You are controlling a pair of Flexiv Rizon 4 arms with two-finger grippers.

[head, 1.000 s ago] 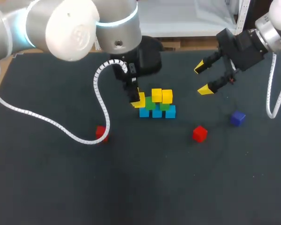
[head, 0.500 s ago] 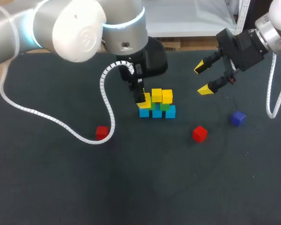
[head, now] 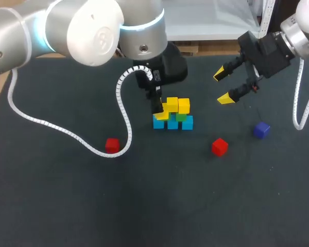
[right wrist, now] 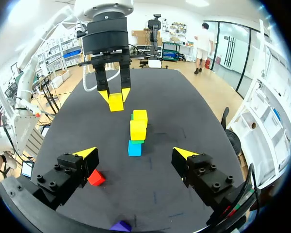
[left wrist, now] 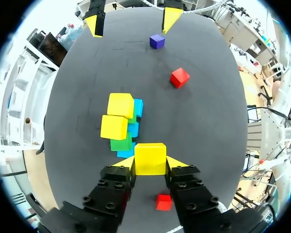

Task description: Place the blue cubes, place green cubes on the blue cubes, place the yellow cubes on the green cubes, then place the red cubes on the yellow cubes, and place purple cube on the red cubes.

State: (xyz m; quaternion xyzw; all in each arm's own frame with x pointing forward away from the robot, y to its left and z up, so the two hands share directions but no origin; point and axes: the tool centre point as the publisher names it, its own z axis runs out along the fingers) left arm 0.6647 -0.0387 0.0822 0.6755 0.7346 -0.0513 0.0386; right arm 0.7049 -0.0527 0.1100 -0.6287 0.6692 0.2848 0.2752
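A stack stands mid-table: a row of blue cubes, green cubes on them, and two yellow cubes on top. My left gripper is shut on a third yellow cube, held just above the stack's left end, beside the other yellow cubes. My right gripper hangs open and empty to the right of the stack, above the table. One red cube lies front left, another front right. The purple cube lies further right.
My left arm's white cable loops across the table's left half, down to the left red cube. The black tabletop is bare in front of the stack.
My left gripper has carried the yellow cube rightward, up to the stack's left end. The right arm and the loose cubes have not moved.
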